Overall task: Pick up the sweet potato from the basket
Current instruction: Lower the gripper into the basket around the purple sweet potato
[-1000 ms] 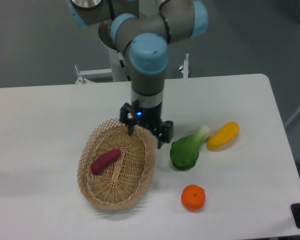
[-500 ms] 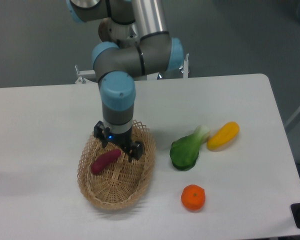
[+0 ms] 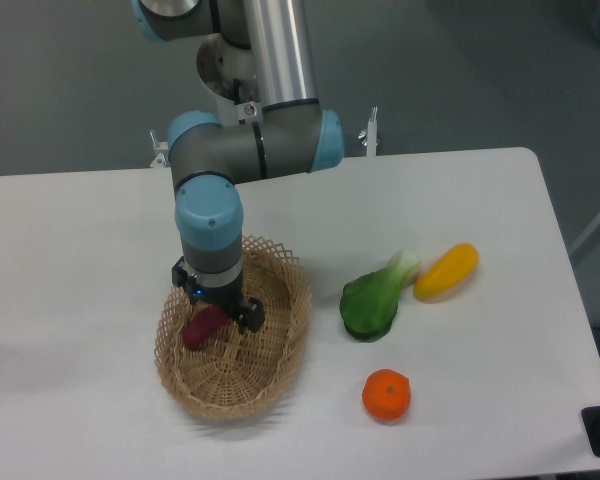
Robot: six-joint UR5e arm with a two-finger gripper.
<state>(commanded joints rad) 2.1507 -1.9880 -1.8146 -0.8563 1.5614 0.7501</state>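
The tan wicker basket (image 3: 270, 370) sits left of centre on the white table. Inside it lies the reddish-purple sweet potato (image 3: 198, 329), tilted, its upper right end hidden under my gripper. My gripper (image 3: 215, 305) hangs straight down over the basket, directly above the tuber. Its fingers (image 3: 251, 315) straddle the sweet potato and stand apart, so it is open. Nothing shows the pads touching the tuber.
To the right of the basket lie a green leafy vegetable (image 3: 372, 301) and a yellow squash (image 3: 446, 271). An orange (image 3: 386, 394) sits nearer the front edge. The arm's elbow (image 3: 250, 150) rises behind the basket.
The gripper has moved left from the basket's right rim to above the sweet potato and come lower into the basket. The produce has not moved.
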